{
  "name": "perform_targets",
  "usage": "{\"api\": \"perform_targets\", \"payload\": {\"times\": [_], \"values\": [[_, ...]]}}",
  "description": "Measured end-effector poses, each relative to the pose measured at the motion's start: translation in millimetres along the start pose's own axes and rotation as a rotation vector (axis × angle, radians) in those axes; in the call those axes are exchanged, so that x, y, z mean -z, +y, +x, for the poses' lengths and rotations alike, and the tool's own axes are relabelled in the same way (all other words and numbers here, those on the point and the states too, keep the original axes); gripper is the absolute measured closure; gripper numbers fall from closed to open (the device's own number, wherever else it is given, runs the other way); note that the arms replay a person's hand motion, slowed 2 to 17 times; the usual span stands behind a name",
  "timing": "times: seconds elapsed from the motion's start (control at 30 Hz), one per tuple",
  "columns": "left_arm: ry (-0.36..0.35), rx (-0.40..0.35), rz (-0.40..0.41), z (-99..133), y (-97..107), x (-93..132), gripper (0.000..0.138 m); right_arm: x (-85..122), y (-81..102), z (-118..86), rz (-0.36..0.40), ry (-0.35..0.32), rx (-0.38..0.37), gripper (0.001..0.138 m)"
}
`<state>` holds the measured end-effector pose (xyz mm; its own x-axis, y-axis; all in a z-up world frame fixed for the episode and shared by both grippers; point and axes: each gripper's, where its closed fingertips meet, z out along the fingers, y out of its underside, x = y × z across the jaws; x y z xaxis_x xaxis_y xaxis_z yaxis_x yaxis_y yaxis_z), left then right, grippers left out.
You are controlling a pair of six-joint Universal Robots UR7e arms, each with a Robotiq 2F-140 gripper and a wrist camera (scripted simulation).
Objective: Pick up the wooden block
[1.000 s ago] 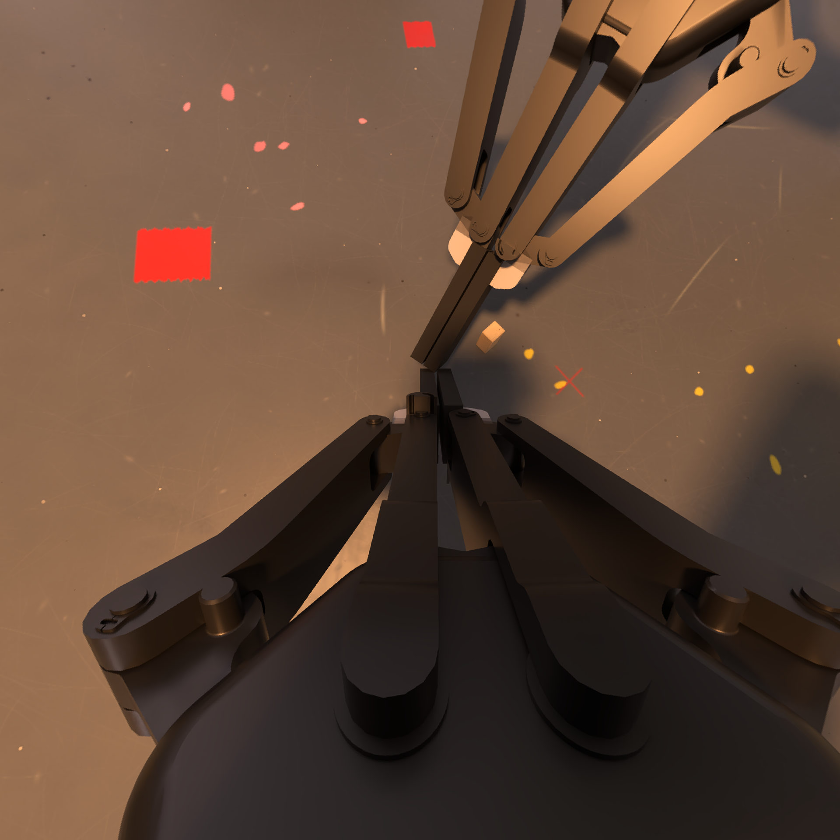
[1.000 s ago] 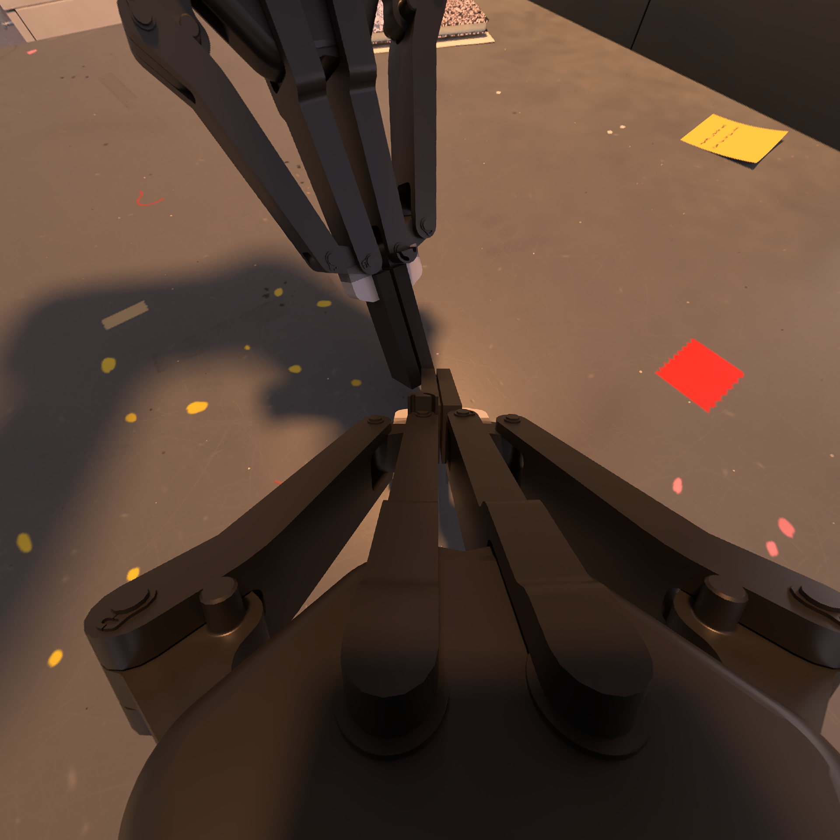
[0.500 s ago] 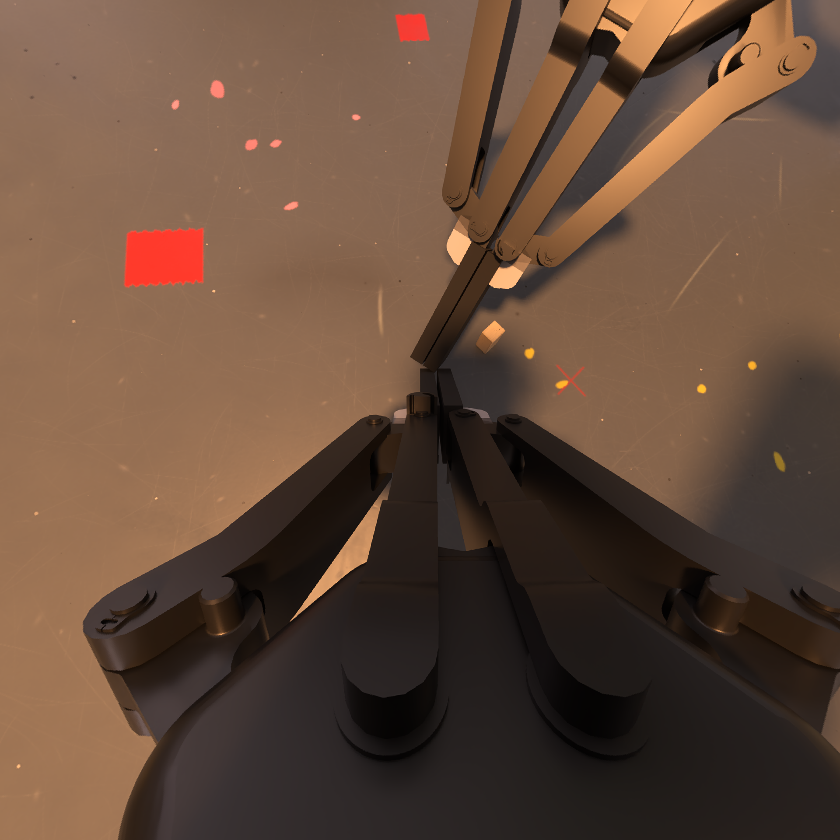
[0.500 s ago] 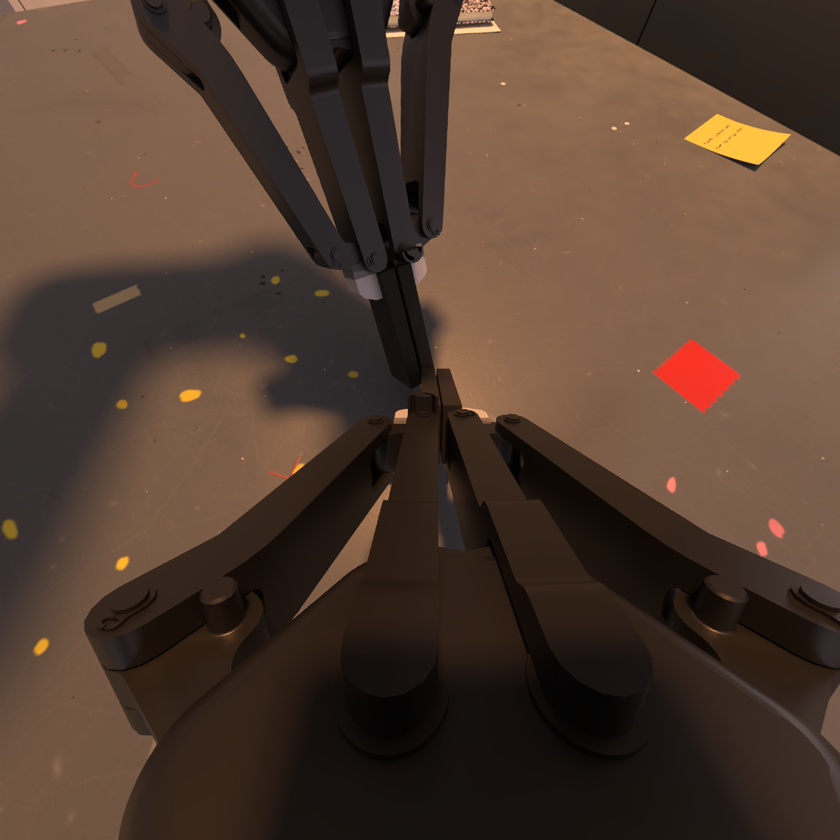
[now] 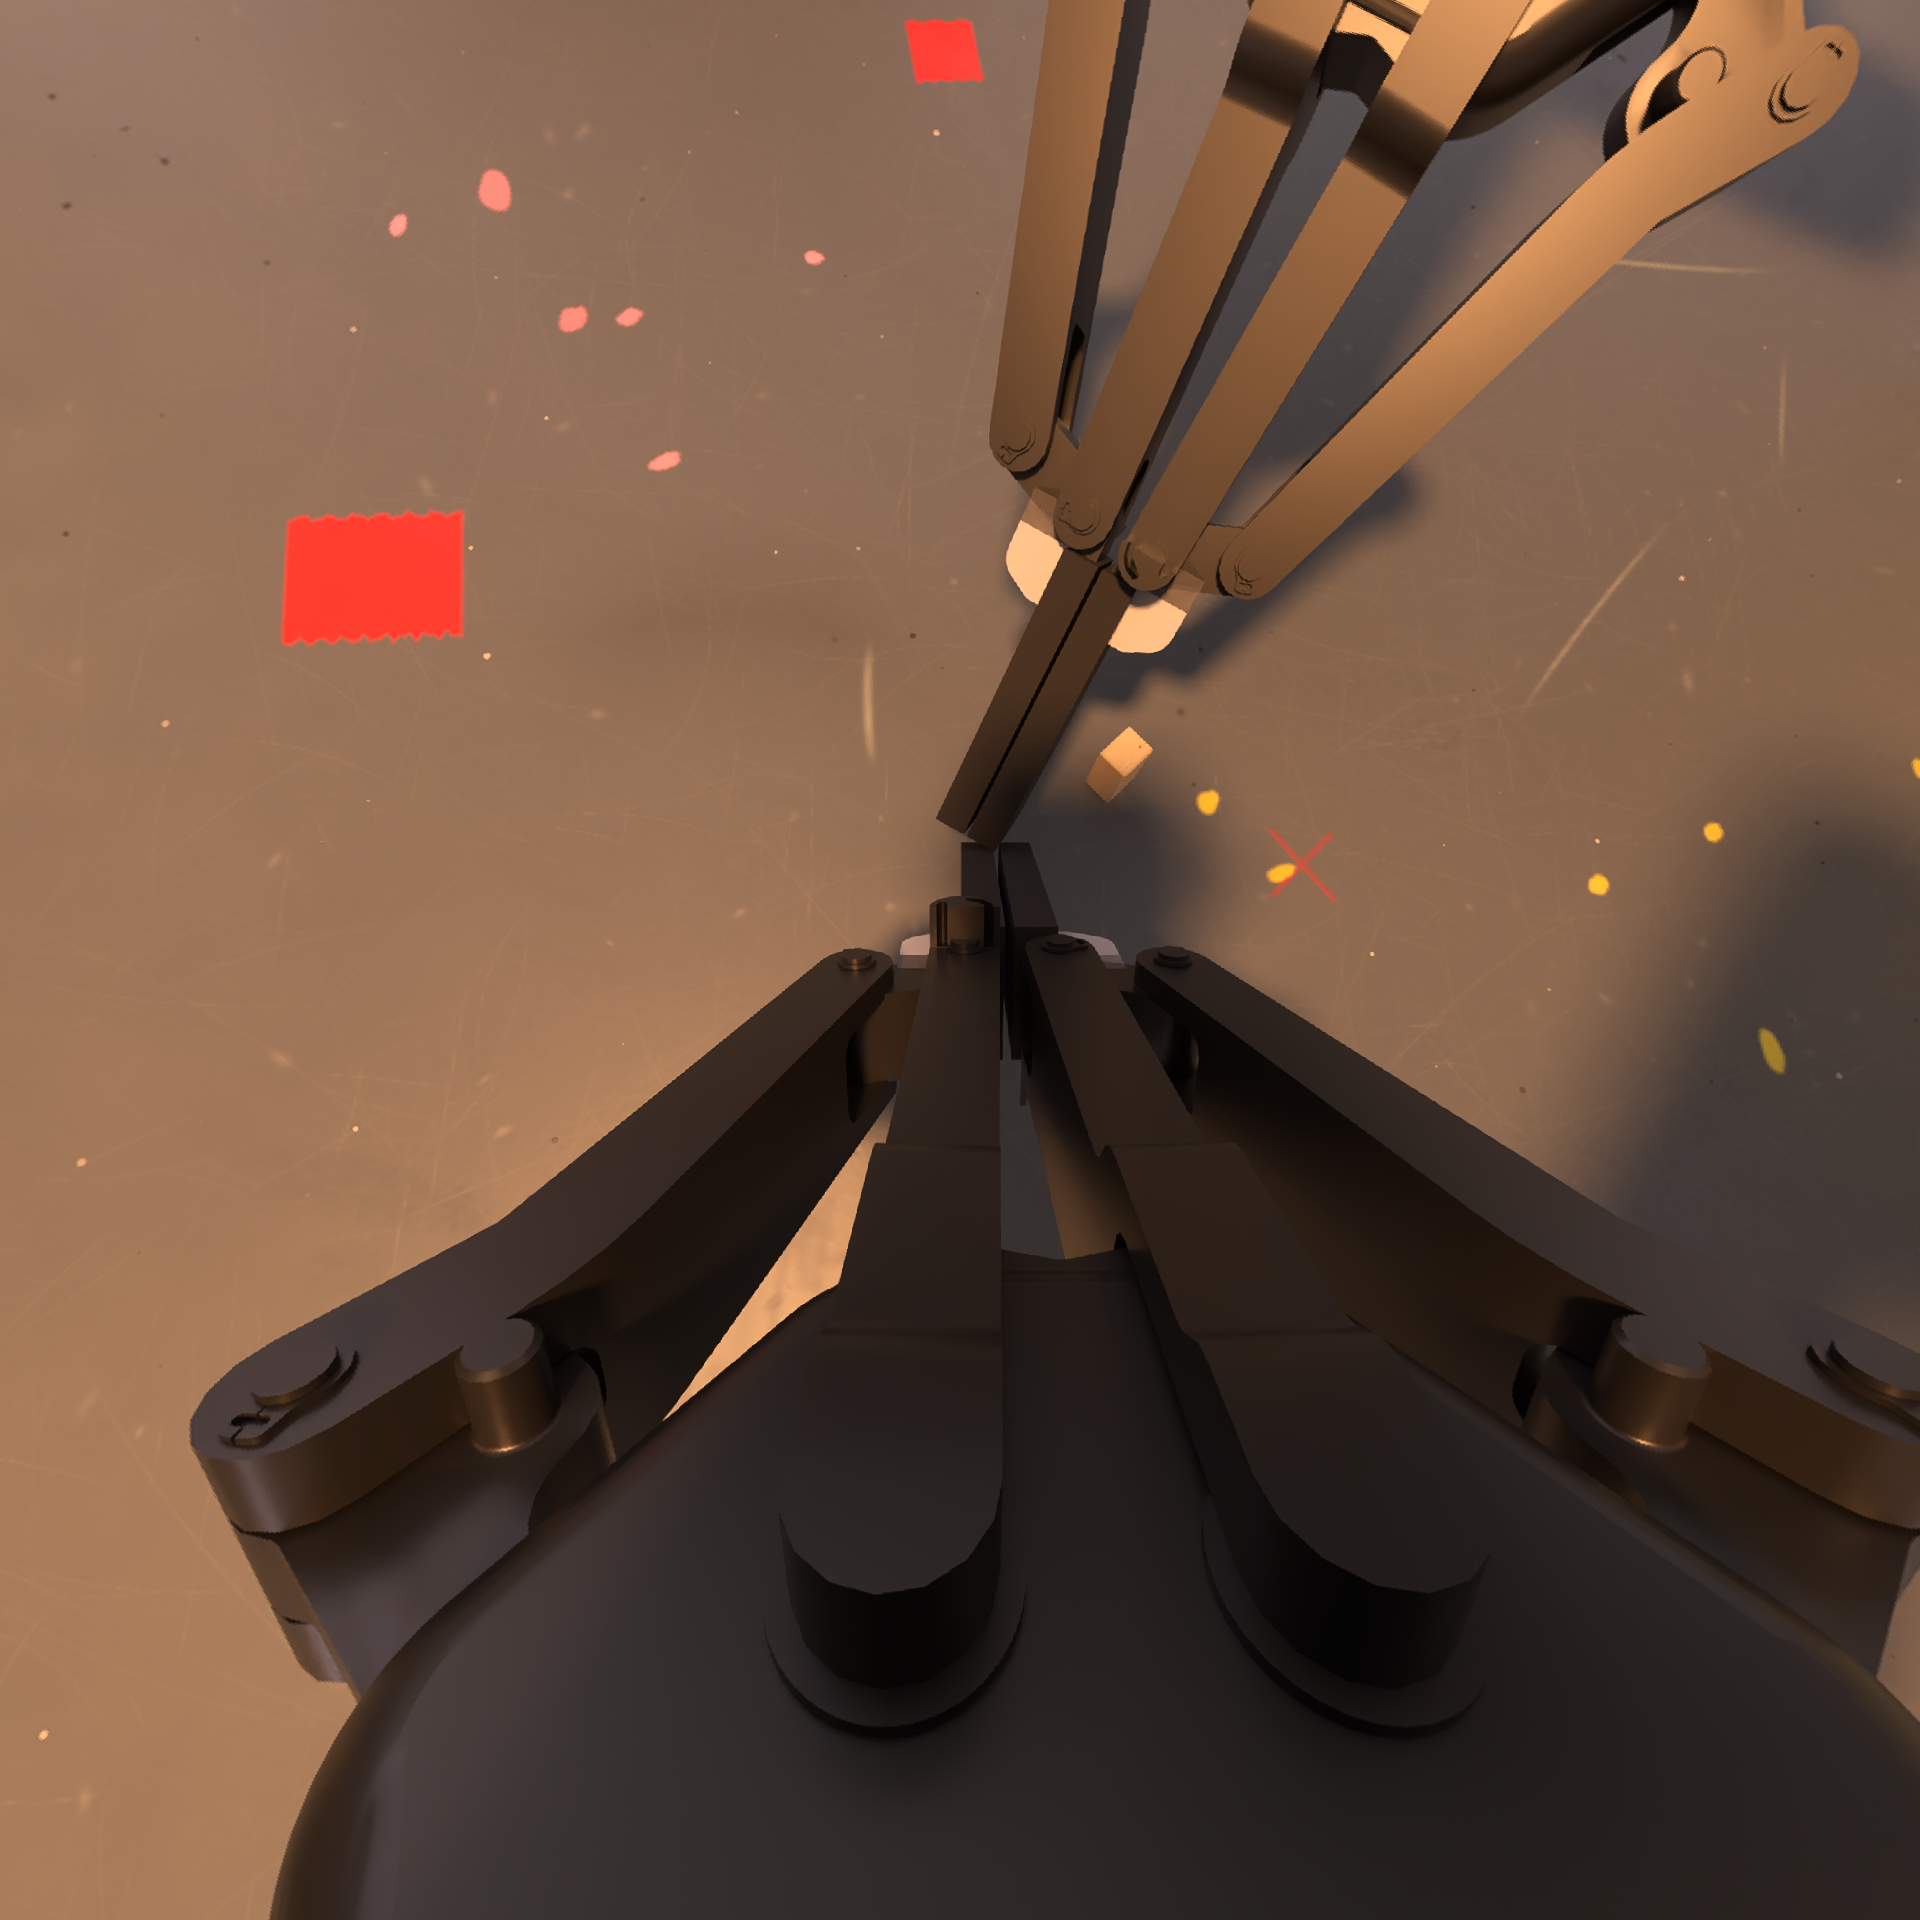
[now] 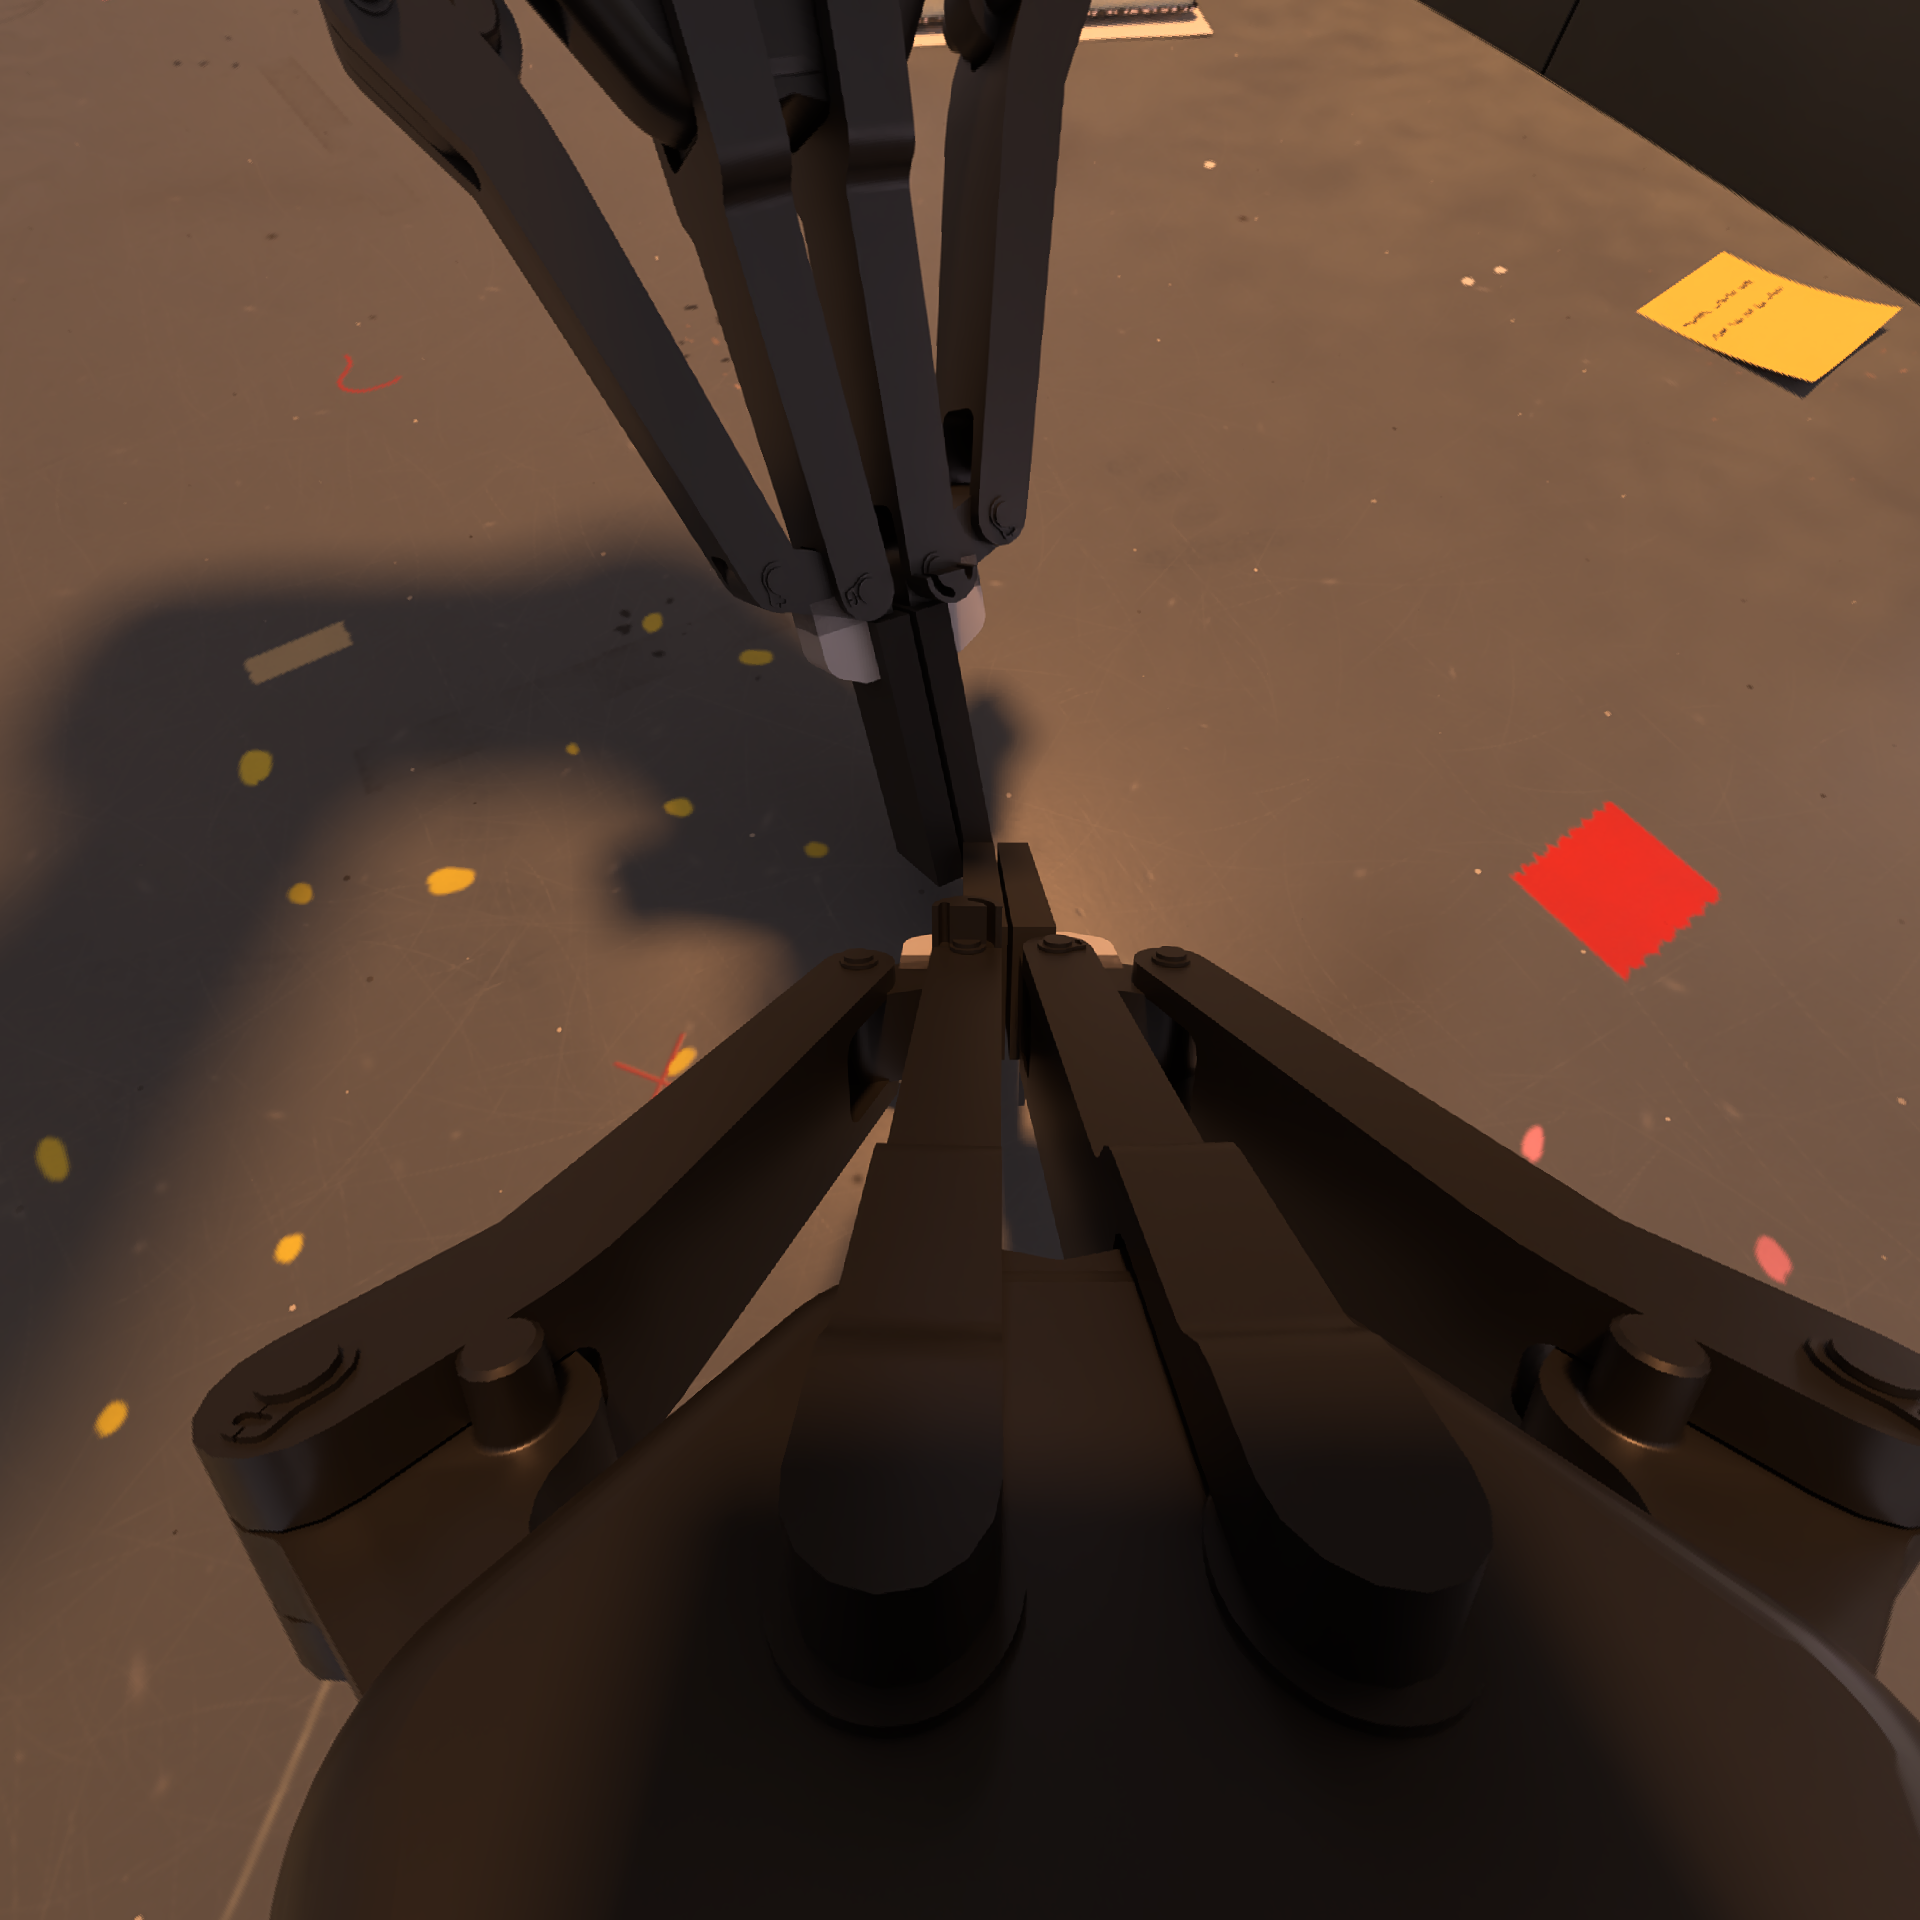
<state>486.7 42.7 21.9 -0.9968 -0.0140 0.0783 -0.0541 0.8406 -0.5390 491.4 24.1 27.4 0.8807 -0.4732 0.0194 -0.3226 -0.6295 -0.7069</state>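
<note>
The wooden block [image 5: 1120, 764] is a small pale cuboid lying on the brown table [image 5: 520, 935], seen only in the left wrist view. It lies just right of the two grippers' tips and apart from both. My left gripper [image 5: 995, 868] is shut with nothing between its fingers. My right gripper [image 5: 982, 821] comes down from the upper right, also shut and empty, its tips almost meeting the left gripper's. In the right wrist view, my right gripper [image 6: 997, 868] faces the left gripper [image 6: 935, 862] tip to tip, and the block is hidden.
Flat red squares [image 5: 372, 577] [image 5: 943, 50] [image 6: 1616, 888], pink and yellow spots and a red cross [image 5: 1299, 864] mark the table. A yellow note [image 6: 1766, 317] lies at the far right. A tan strip [image 6: 298, 652] lies in the arm's shadow.
Both grippers stay shut and tip to tip. The table marks drift slightly in both views, so the arms shifted a little. The block has not moved.
</note>
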Motion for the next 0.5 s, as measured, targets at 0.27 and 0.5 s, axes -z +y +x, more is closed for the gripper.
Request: {"api": "perform_targets", "payload": {"times": [0.27,0.5], "values": [[0.007,-0.002,-0.001,0.0,0.5,-1.0,0.137,-0.4,0.8,0.2,-0.022,-0.003,0.014,0.138],[0.002,-0.008,-0.003,0.0,0.6,-1.1,0.137,-0.4,0.9,0.2,-0.021,0.01,0.03,0.138]]}}
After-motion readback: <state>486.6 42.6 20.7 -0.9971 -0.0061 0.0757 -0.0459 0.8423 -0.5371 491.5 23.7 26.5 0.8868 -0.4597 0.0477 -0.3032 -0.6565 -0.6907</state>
